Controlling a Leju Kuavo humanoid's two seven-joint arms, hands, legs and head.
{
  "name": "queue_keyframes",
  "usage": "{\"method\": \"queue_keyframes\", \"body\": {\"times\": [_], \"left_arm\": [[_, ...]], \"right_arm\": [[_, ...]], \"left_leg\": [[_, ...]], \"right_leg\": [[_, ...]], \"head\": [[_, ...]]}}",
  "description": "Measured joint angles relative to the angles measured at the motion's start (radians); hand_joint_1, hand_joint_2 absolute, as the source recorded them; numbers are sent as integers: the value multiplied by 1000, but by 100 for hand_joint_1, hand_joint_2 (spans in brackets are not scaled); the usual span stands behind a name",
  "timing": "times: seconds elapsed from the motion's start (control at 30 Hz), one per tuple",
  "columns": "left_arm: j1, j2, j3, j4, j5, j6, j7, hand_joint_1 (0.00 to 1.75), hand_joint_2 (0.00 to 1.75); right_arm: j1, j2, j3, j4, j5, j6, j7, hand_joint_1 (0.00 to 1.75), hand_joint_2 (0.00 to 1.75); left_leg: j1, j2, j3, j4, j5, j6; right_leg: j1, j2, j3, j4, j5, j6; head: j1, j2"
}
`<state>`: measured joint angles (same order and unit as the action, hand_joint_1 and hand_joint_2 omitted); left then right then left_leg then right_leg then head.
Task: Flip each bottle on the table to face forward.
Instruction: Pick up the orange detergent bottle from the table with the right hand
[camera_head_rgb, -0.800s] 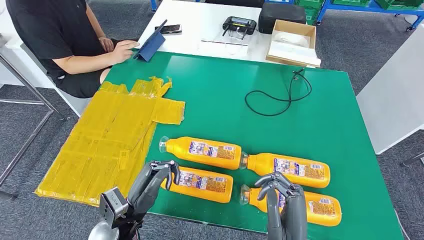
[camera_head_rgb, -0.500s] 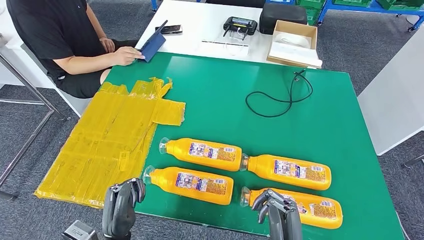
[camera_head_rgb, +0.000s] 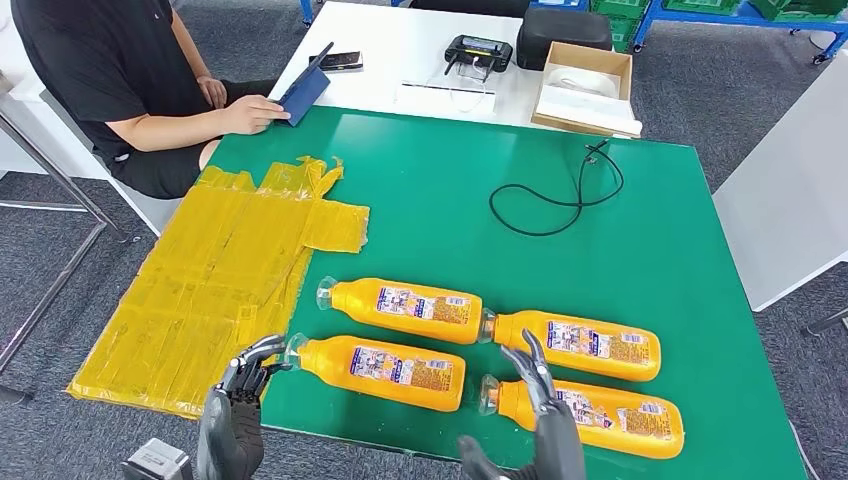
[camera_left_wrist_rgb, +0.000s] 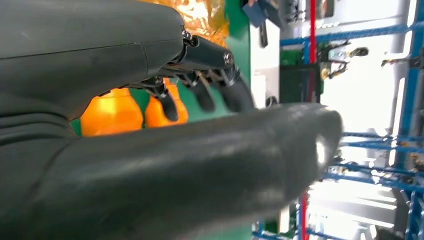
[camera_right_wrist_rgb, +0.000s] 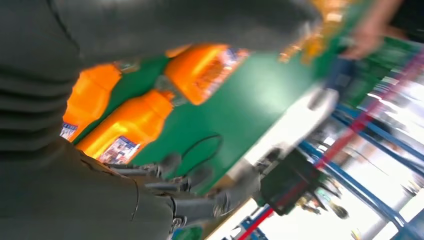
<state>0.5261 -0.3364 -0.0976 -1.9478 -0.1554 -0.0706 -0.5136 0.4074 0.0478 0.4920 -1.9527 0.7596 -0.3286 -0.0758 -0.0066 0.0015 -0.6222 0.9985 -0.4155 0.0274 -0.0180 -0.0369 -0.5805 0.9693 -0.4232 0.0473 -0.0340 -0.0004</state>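
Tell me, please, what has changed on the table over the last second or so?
Both hands moved: the left hand now sits by the near left bottle cap, the right hand has its fingers spread open. Neither holds anything. All four bottles, the yellow sheet and the cable stayed put.

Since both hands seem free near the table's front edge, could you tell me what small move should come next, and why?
Probably move the right hand left toward the front-left bottle. The left hand holds nothing, its fingers spread beside that bottle's cap end, and all four bottles lie flat, none gripped. The right hand is likewise empty.
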Motion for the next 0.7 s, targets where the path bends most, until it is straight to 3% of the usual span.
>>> {"method": "queue_keyframes", "body": {"times": [0.27, 0.7], "left_arm": [[-19, -6, 6, 0, -2, -53, 29, 0, 0], [-54, -4, -6, 10, 5, -58, 59, 0, 0]], "right_arm": [[-142, -13, 58, 122, 195, 69, 149, 0, 175], [-282, 0, 119, 251, 228, 193, 182, 0, 175]], "left_leg": [[0, 0, 3, 0, 0, 0], [0, 0, 3, 0, 0, 0]], "right_leg": [[0, 0, 5, 0, 0, 0], [0, 0, 5, 0, -1, 0]], "head": [[0, 0], [0, 0]]}}
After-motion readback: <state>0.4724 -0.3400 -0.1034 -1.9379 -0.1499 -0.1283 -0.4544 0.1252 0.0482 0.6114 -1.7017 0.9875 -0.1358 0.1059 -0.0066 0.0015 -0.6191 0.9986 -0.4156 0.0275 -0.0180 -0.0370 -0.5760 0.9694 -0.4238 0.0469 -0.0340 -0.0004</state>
